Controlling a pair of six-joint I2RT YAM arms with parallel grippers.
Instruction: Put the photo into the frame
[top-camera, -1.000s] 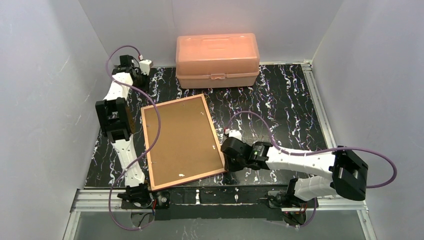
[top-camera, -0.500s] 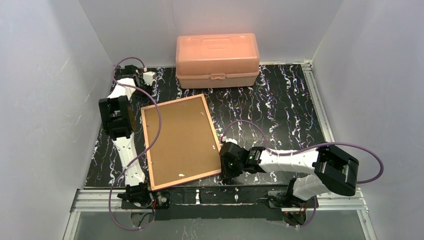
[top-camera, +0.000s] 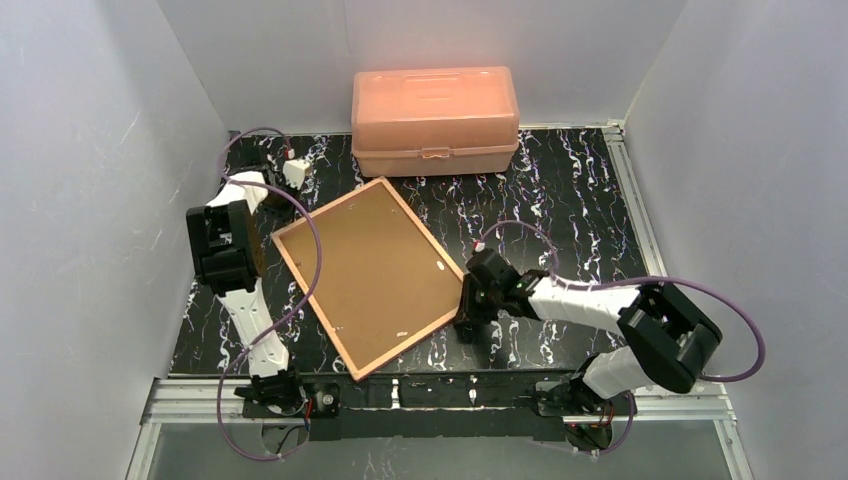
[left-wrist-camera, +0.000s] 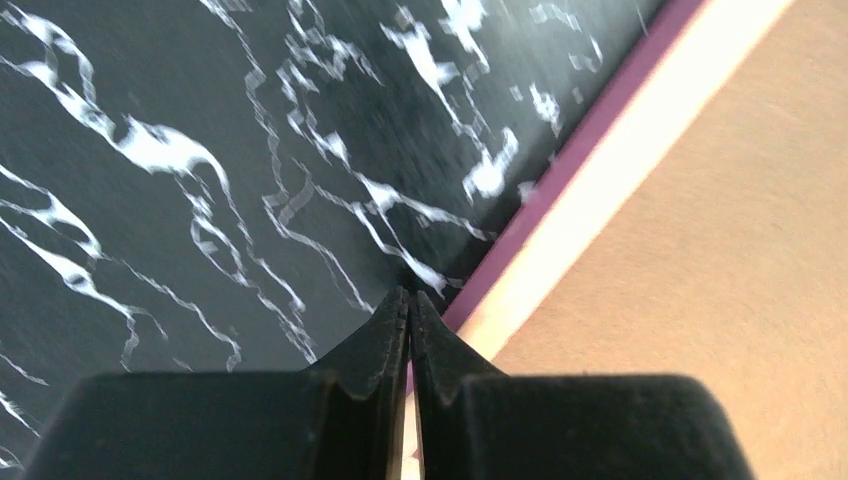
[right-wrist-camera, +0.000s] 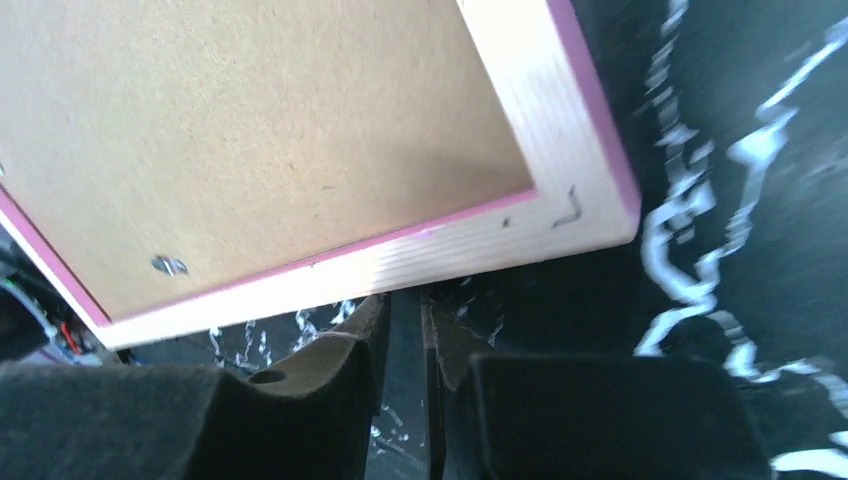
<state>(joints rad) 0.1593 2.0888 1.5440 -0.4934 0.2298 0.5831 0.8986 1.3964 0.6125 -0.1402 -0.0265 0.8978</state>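
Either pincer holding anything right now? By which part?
Nothing is held. The left pincer is shut and empty beside the frame rim. The right pincer, slightly open, sits by the rim near a corner, nothing between its fingers.

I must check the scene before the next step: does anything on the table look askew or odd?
Yes. The frame lies face down, brown backing up, turned diagonally to the table edges. The photo is nowhere in view.
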